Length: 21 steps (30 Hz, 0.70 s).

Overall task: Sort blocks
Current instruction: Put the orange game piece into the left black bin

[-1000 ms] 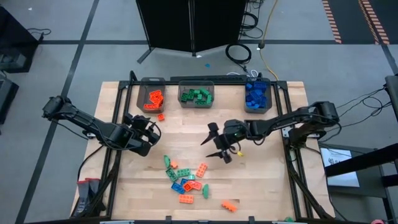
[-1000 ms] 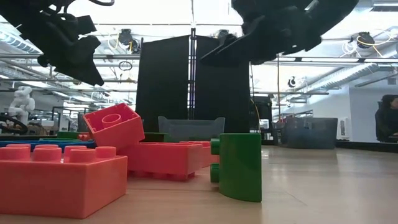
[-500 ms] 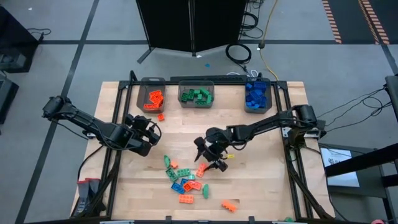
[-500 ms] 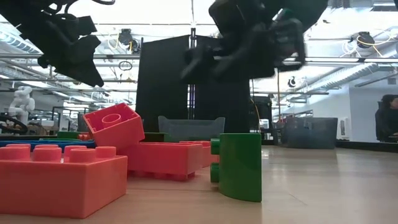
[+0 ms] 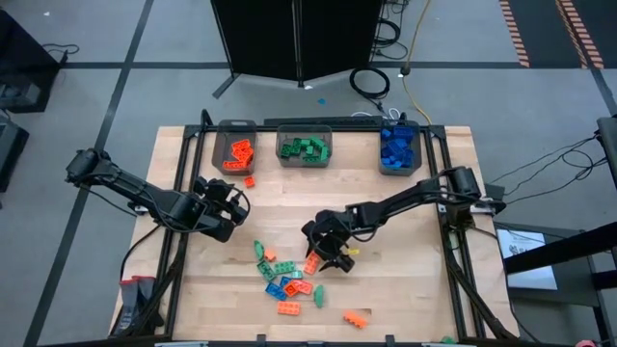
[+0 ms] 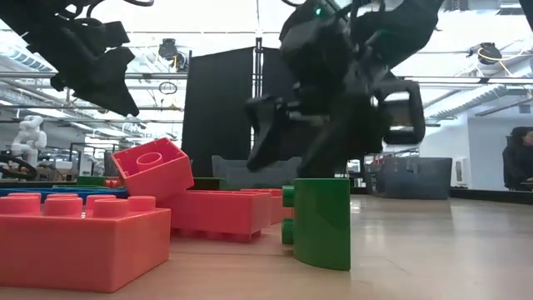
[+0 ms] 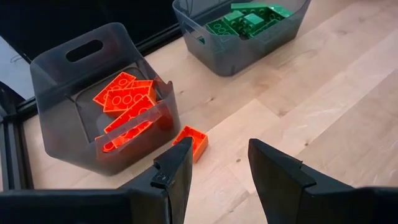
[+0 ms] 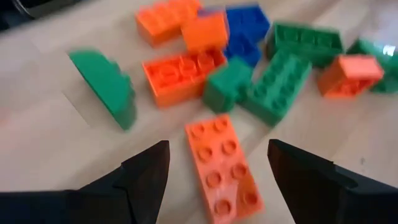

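A pile of orange, green and blue blocks lies near the table's front middle. My right gripper hangs open low over the pile's right side. Its fingers stand on either side of a flat orange 2x4 brick without touching it. The low view shows this gripper above the table behind an upright green brick. My left gripper waits open at the left, raised, and its wrist view faces the orange bin. A loose orange brick lies on the table beside that bin.
Three grey bins stand along the far edge: orange, green and blue. A lone orange brick lies near the front edge. Bare wood spreads at the table's right.
My right gripper has moved down and toward the table's near left, from mid-table to the pile's right side. It has tipped further downward and rolled a little, and it has stayed open. The blocks have not moved.
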Available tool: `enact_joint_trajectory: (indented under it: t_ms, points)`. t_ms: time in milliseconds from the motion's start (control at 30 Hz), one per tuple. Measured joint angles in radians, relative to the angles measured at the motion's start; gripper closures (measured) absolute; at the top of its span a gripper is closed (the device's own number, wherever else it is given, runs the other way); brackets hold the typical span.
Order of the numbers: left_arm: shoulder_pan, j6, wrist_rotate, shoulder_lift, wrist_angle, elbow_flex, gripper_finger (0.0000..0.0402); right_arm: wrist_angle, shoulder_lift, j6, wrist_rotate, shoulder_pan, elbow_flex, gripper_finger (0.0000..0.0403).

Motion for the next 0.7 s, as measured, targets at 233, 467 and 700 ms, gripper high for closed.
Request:
enact_joint_trajectory:
  t_ms: [233,467,700]
  points:
    - [0.0,-0.001,0.004,0.0,0.0,0.0,0.0241,0.002,0.067,-0.008,0.015,0.0,0.0,0.0135]
    - [0.0,-0.002,0.007,0.0,0.0,0.0,0.0241,0.006,0.113,0.039,-0.004,-0.001,0.002,0.018]
    - [0.0,-0.002,0.007,0.0,0.0,0.0,0.0241,0.009,0.116,0.146,0.051,-0.007,0.003,0.0282]
